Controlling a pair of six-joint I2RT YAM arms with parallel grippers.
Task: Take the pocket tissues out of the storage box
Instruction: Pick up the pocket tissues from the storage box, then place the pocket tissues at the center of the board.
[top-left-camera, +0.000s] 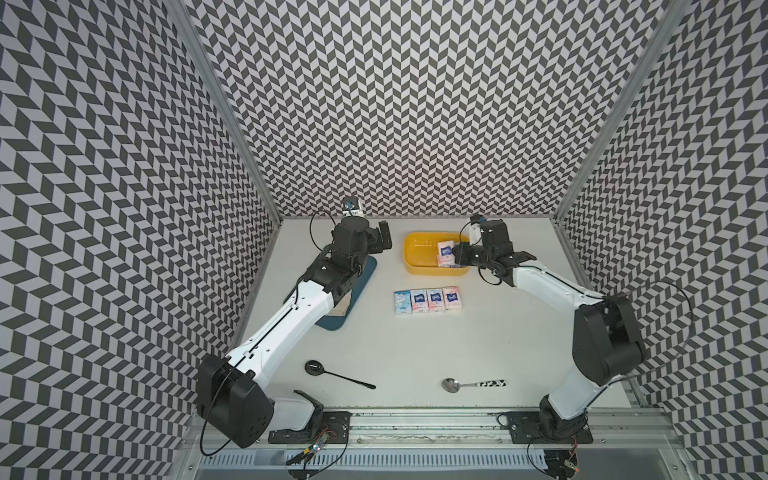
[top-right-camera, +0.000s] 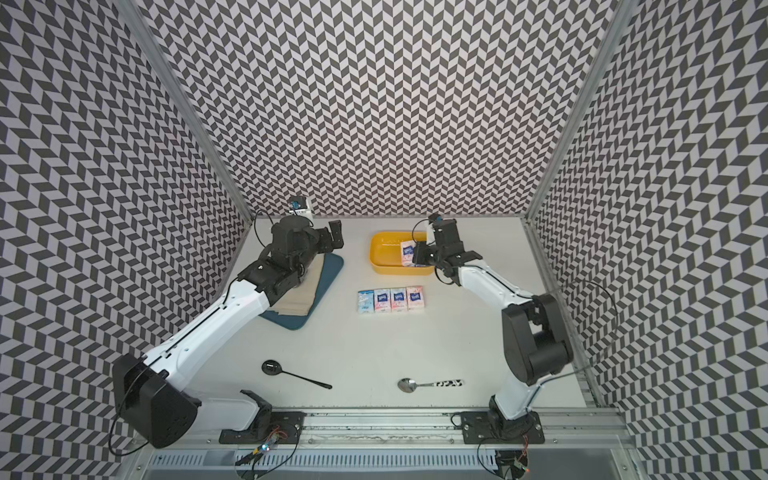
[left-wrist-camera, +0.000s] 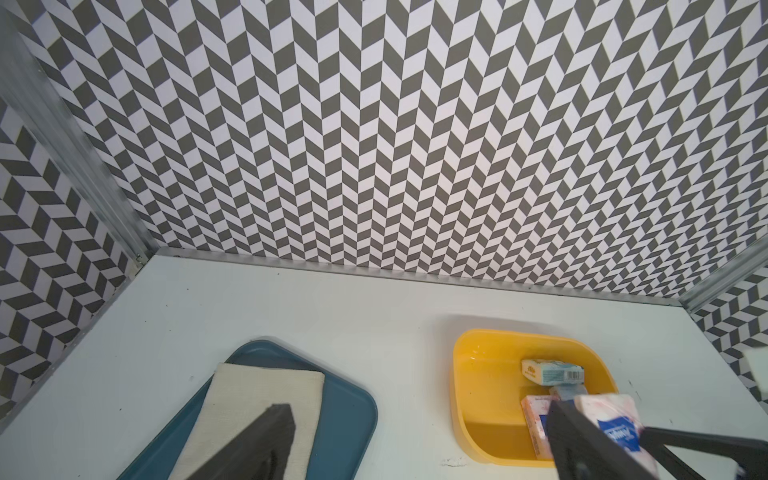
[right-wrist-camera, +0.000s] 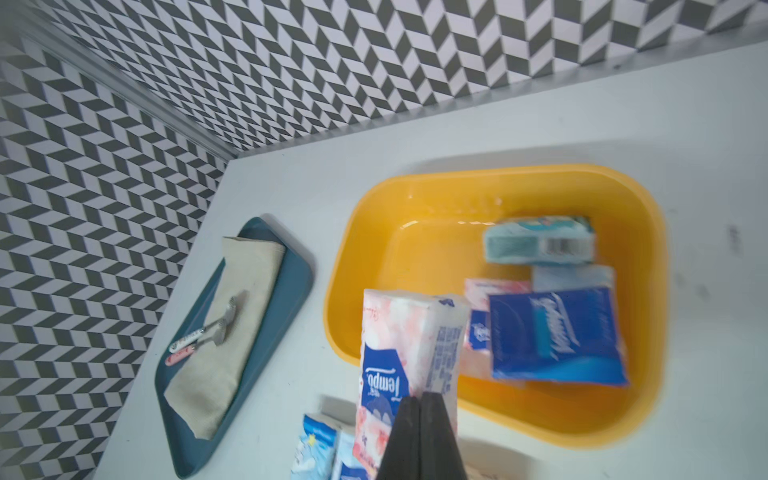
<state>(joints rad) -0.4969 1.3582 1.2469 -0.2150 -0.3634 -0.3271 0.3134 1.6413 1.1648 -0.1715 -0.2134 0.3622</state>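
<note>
The black fingertips of the right gripper are pressed almost together, pinching one end of a white-and-pink plastic-wrapped pocket tissue pack with a blue logo. The pack is held over the near rim of the shallow bright yellow plastic storage box. A teal pack, a dark blue pack and others lie inside the box, and a row of four packs lies on the table in front. Such a pack is probably light, soft and slick in its film, so a pinch this thin may let it swing or slip; gripping across the body should hold better. The right arm reaches in low from the box's right side with its wrist bent inward. The left gripper hangs with its jaws spread over the flat dark-blue tray, apart from the box.
</note>
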